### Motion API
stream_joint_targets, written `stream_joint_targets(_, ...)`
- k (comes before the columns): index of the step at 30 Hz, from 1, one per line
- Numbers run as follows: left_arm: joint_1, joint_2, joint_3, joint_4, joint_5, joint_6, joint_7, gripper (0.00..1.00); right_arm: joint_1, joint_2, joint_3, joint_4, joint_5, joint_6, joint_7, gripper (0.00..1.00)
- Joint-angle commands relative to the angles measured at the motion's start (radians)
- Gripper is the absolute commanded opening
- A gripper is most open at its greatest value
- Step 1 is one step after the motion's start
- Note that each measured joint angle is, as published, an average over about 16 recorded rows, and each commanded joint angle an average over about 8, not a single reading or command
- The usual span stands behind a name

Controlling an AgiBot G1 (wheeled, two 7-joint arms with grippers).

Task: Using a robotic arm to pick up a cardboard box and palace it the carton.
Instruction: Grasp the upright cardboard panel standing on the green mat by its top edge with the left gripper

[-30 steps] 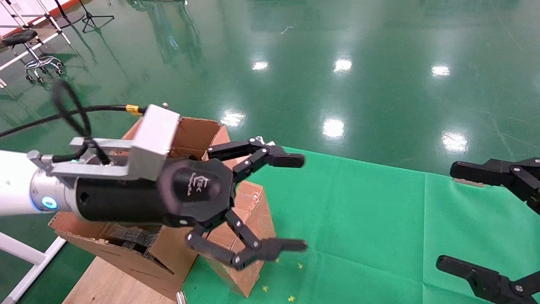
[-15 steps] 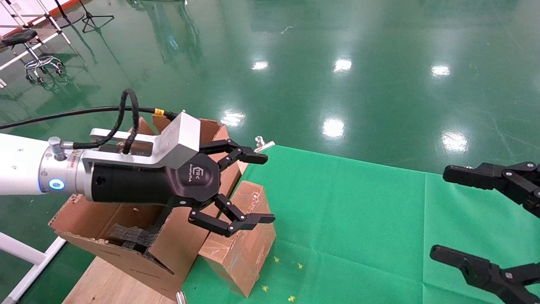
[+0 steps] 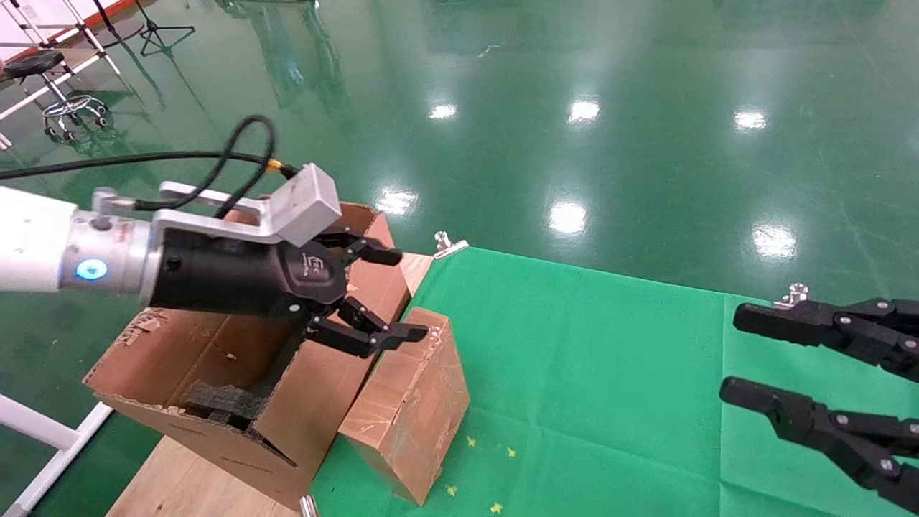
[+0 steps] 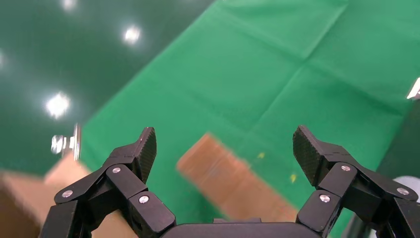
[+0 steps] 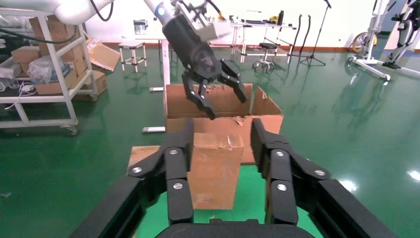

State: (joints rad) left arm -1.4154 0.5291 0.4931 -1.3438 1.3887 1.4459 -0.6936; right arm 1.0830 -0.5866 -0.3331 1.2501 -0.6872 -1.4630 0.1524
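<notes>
Left gripper (image 3: 398,293), fingers spread, has drawn back over the carton (image 3: 215,373).

The only marking is a small white logo on the black body of the left gripper (image 3: 391,293), an angular emblem with a line of tiny lettering beside it; the letters are too small to read. The cardboard box (image 3: 409,402) and the carton (image 3: 215,373) show bare brown card and clear tape, with no legible print. Nothing readable appears in either wrist view.
</notes>
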Motion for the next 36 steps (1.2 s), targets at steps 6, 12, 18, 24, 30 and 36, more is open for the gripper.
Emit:
stream_joint_targets(6, -0.118, 0.088, 0.09, -0.008, 0.174, 0.05, -0.267, 1.0, 0.0, 0.0, 0.0, 0.0, 0.0, 0.0, 0.0, 0.0)
stream_joint_targets(12, -0.144, 0.137, 0.141, -0.009, 0.213, 0.08, -0.4, 1.0, 0.0, 0.0, 0.0, 0.0, 0.0, 0.0, 0.0, 0.0)
stream_joint_targets(18, -0.156, 0.155, 0.198, -0.012, 0.256, 0.094, -0.479, 1.0, 0.0, 0.0, 0.0, 0.0, 0.0, 0.0, 0.0, 0.0)
stream_joint_targets(24, -0.153, 0.157, 0.246, -0.014, 0.267, 0.091, -0.514, 1.0, 0.0, 0.0, 0.0, 0.0, 0.0, 0.0, 0.0, 0.0)
stream_joint_targets(30, -0.147, 0.152, 0.281, -0.015, 0.269, 0.085, -0.51, 1.0, 0.0, 0.0, 0.0, 0.0, 0.0, 0.0, 0.0, 0.0)
stream_joint_targets(36, -0.158, 0.164, 0.318, -0.015, 0.294, 0.101, -0.482, 0.65, 0.0, 0.0, 0.0, 0.0, 0.0, 0.0, 0.0, 0.68)
